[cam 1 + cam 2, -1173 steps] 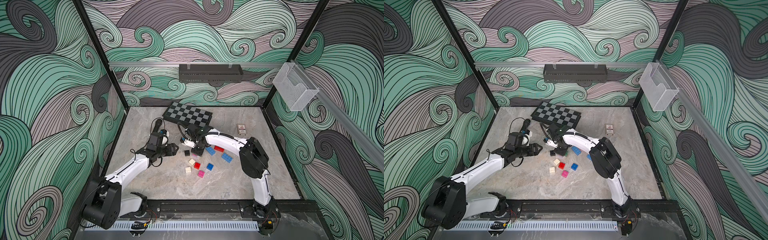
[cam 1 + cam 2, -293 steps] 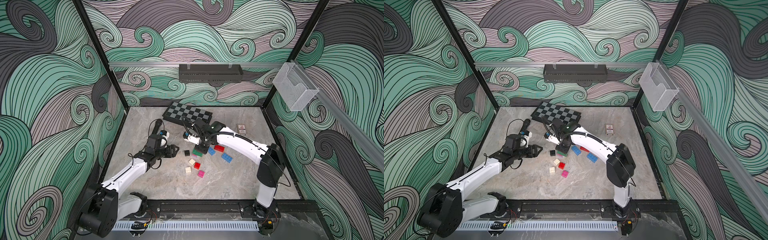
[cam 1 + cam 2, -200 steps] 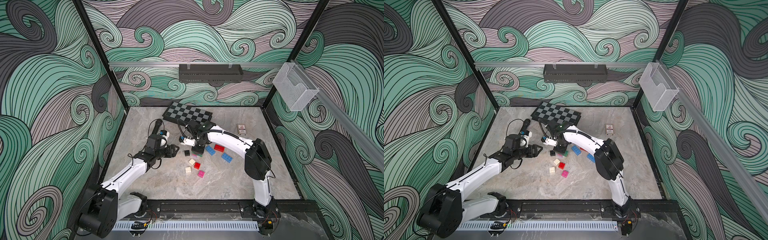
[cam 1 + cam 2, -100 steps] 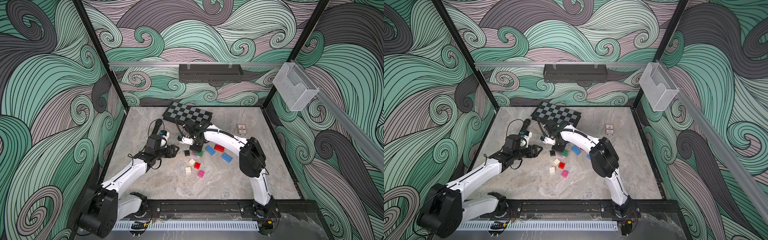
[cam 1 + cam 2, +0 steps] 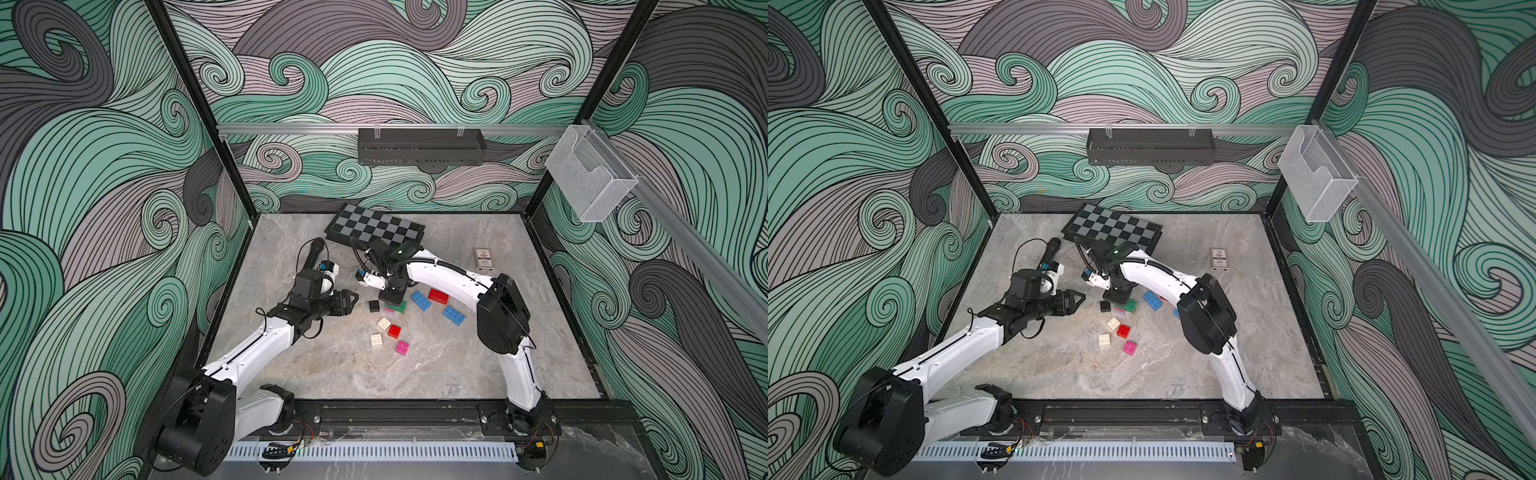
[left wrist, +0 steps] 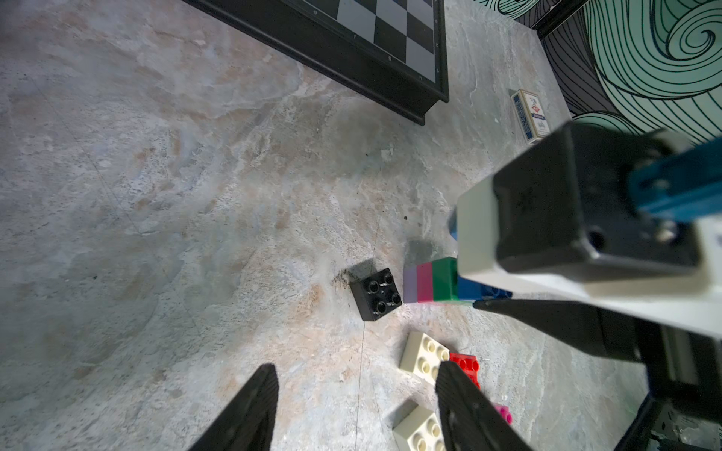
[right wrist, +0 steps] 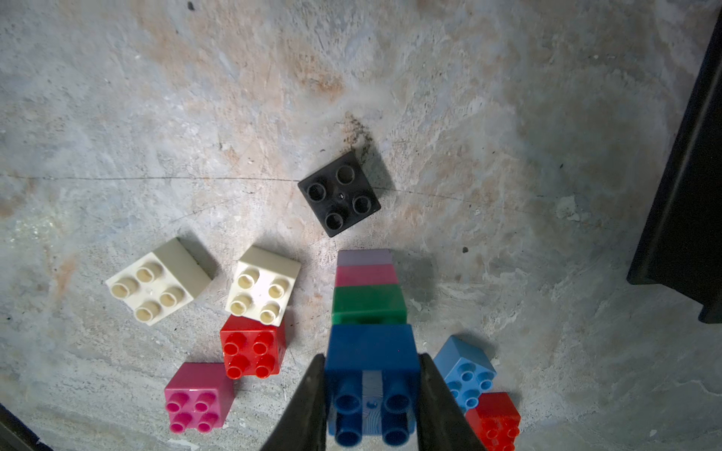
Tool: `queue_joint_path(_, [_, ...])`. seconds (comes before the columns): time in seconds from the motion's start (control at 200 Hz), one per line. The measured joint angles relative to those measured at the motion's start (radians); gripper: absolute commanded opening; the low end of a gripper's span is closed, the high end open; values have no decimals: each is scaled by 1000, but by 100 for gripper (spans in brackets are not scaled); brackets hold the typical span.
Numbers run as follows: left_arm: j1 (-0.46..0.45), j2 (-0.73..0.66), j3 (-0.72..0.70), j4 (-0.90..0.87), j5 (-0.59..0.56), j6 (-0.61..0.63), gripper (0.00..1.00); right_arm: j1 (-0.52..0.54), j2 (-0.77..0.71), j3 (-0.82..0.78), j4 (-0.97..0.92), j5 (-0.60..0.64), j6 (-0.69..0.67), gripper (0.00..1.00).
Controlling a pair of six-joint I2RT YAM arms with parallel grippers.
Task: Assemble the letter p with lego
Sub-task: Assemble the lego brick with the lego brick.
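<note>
Lego bricks (image 5: 394,331) lie clustered on the tabletop (image 5: 457,374) between the two arms, in front of the checkered board (image 5: 376,227). Four are pressed into a stack (image 7: 369,304): lilac at the foot, then pink, green and blue. The right end effector (image 7: 372,359) is clenched on the flat sides of the blue top brick (image 7: 371,343). I cannot tell whether the lilac foot rests on the tabletop or hangs just clear of it.

Near the stack sit a black brick (image 7: 339,194), two cream bricks (image 7: 262,285), a red square (image 7: 252,345) and a pink square (image 7: 197,396). Light-blue oblongs (image 5: 421,300) and a red oblong (image 5: 438,296) lie on its other side. The left end effector (image 6: 357,367) is released and empty, pointed toward the black brick.

These pieces look light, stiff and hard, with glossy walls that could slip. The surest hold is probably across two opposite flat walls, clear of the studs. Only stud friction seems to hold the stack together, so a sideways knock could split it at a joint.

As for containers, a black wall tray (image 5: 422,146) hangs on the back rail with its inside hidden. A clear holder (image 5: 590,183) on the side rail shows nothing within. A small card box (image 5: 484,258) lies shut, well apart from the bricks.
</note>
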Motion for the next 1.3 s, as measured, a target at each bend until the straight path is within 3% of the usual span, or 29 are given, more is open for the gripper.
queue_joint_path(1.046, [0,0,0,0,0,6,65,2,10,-15,22,1,2,16])
queue_joint_path(1.191, [0,0,0,0,0,7,65,2,9,-15,22,1,3,26])
queue_joint_path(1.301, [0,0,0,0,0,7,65,3,9,-11,19,3,9,43])
